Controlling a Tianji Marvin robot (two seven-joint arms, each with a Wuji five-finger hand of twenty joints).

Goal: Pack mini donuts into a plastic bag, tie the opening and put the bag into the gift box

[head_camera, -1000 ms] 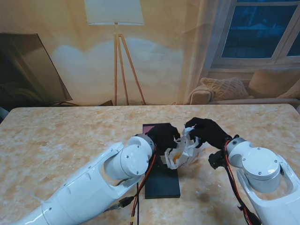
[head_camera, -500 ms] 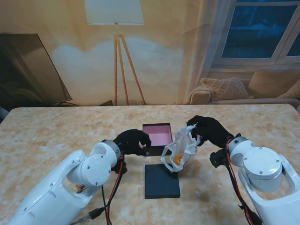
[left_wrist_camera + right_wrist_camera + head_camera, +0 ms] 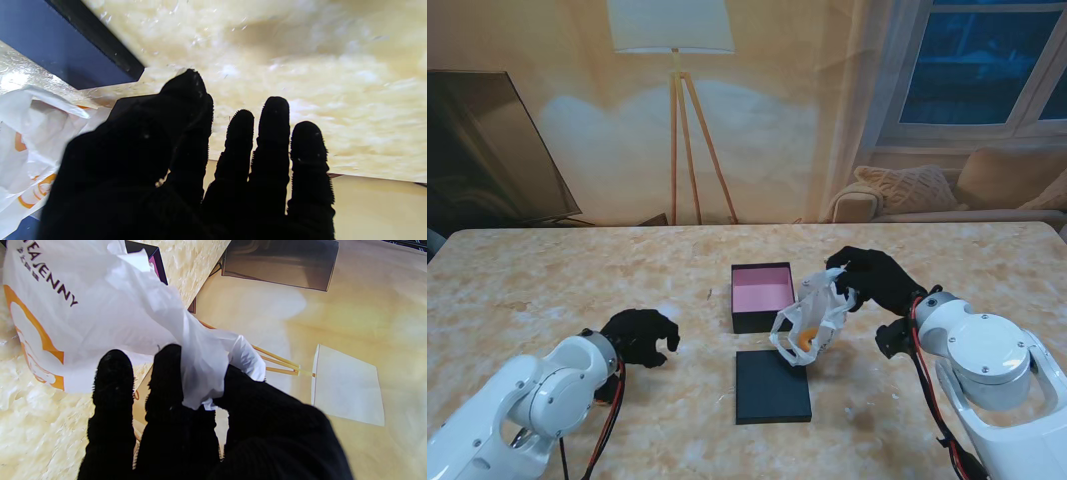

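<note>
The gift box (image 3: 762, 296) sits open near the table's middle, its pink interior exposed with nothing visible inside. Its dark lid (image 3: 772, 385) lies flat on the table (image 3: 547, 280), nearer to me than the box and apart from it.

The right hand (image 3: 874, 281) pinches one side of the open mouth of the white plastic bag (image 3: 810, 322) and holds it aloft, just to the right of the box, overlapping the box's right edge and the lid's far right corner in the stand view. The right wrist view shows one side of the mouth (image 3: 203, 373) clamped between thumb and fingers (image 3: 166, 373), with orange print and dark lettering on the bag's side. An orange patch shows through the bag in the stand view; whether that is print or a donut cannot be determined, and a donut shows in part on the table by the left wrist.

The left hand (image 3: 640, 336) is over the table, well to the left of the lid, holding nothing. The left wrist view shows its fingers (image 3: 273, 140) extended and slightly apart.
</note>
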